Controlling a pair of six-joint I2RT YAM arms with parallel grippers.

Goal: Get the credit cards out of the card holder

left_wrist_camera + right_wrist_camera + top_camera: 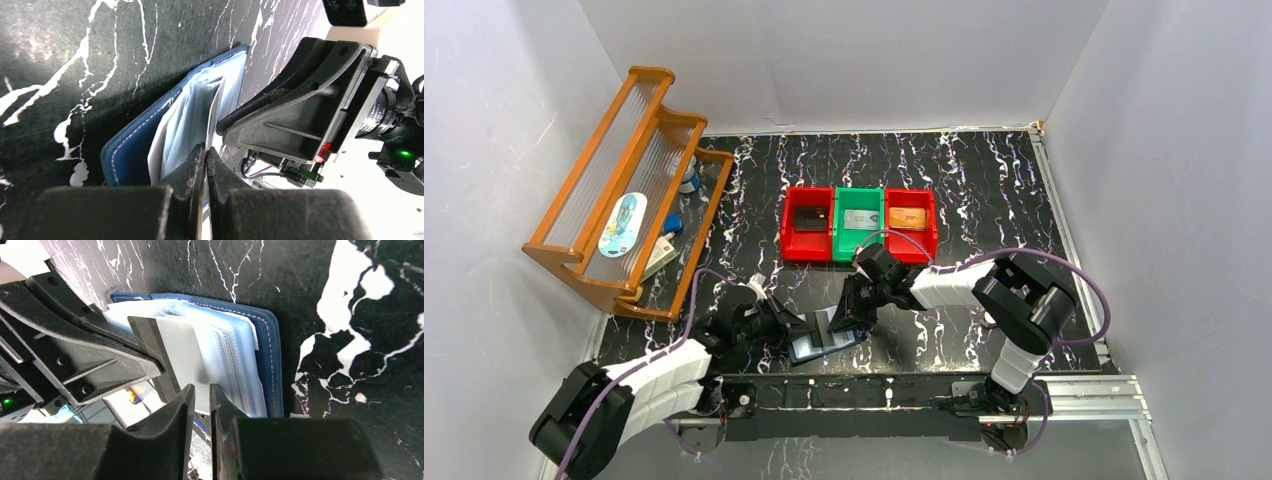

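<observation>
Now the card holder (824, 338) is lying open on the table (984, 180), close to the front edge and right between the 2 grippers. In the right wrist view, 1 grey card (180, 350) with a dark stripe is sitting on the pale sleeves (235, 355), and its long axis is running front to back, not toward the right gripper (201, 395). The jaws of that gripper are standing narrowly apart at the near edge of the card, and I cannot tell if they are pinching it. The left gripper (205, 152) is closed at the opposite side of the sleeves. It is not clear if it is holding a sleeve. Probably the card is needing a pull across its own length, toward the left arm. The 3 bins (860, 257) are waiting side by side, with no open table in between.
</observation>
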